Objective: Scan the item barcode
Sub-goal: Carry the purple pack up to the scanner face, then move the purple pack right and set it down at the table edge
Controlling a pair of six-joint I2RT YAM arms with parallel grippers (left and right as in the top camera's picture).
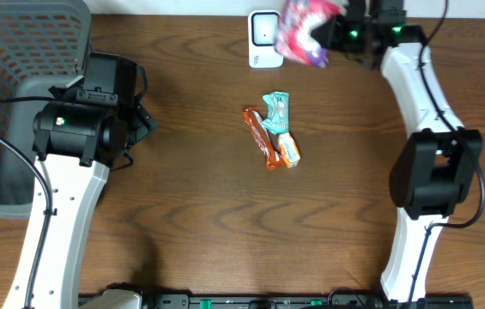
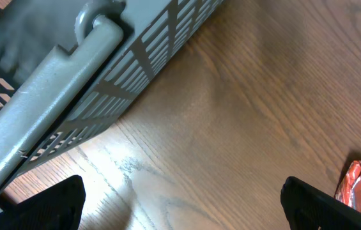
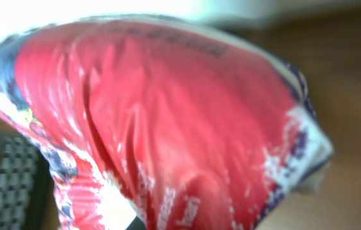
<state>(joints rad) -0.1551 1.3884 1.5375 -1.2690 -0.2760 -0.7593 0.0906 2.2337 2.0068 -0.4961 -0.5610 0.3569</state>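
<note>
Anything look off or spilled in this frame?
Nothing stands out. The right gripper holds the crinkled red plastic bag beside the white box-shaped scanner. The teal, red and orange snack wrappers lie in a small overlapping heap mid-table, with nothing spilled.

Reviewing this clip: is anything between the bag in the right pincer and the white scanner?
Nothing visible does. The right pincer holds the red snack bag right beside the white scanner, and in the overhead view the bag's edge meets the scanner's right side. The other wrapped snacks lie mid-table, well clear.
</note>
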